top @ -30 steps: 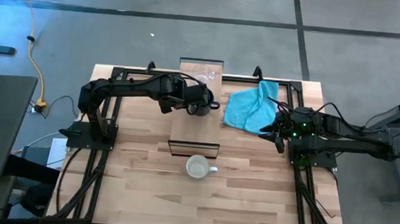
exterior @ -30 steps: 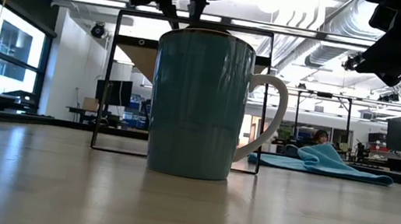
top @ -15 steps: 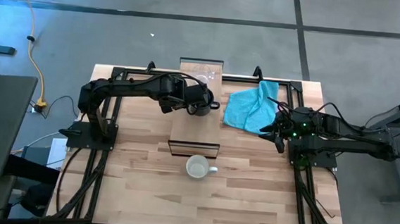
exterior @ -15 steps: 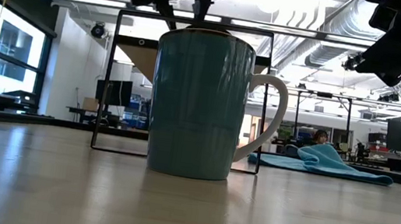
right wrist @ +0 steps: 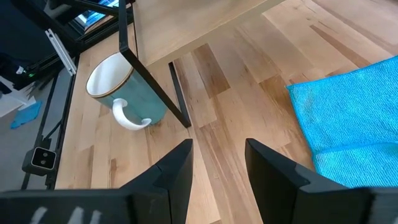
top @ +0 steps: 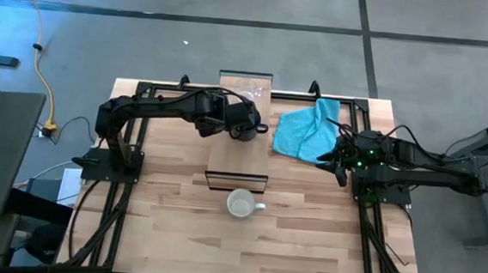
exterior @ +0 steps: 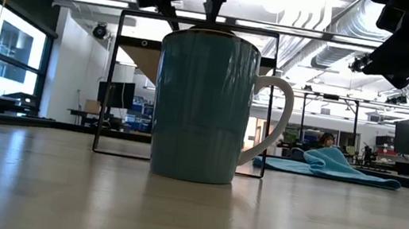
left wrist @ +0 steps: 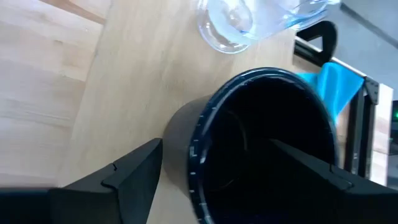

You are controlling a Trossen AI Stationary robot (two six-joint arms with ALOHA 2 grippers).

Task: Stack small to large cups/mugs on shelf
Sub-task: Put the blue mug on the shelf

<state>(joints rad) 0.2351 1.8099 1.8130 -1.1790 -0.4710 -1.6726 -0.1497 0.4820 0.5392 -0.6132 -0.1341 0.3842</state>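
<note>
A black mug [top: 244,132] stands upright on the light-wood shelf [top: 225,157], just nearer than a clear glass cup [top: 249,94] at the shelf's far end. My left gripper [left wrist: 214,146] is open at the black mug [left wrist: 249,118]. One finger is over the mug's mouth and the other is outside its wall. A mug with a white inside [top: 241,205] and a blue-green outside [exterior: 205,107] stands on the table at the shelf's near end. My right gripper [top: 333,160] hovers open over the table's right part, with nothing between its fingers [right wrist: 177,180].
A turquoise cloth [top: 307,128] lies on the table between the shelf and the right arm. The shelf's dark frame [exterior: 107,77] stands just behind the mug on the table. Bare wood spreads over the near half of the table [top: 245,248].
My left gripper has opened wider at the black mug, with its fingers farther apart in the low view. The mug stays upright on the shelf where it was.
</note>
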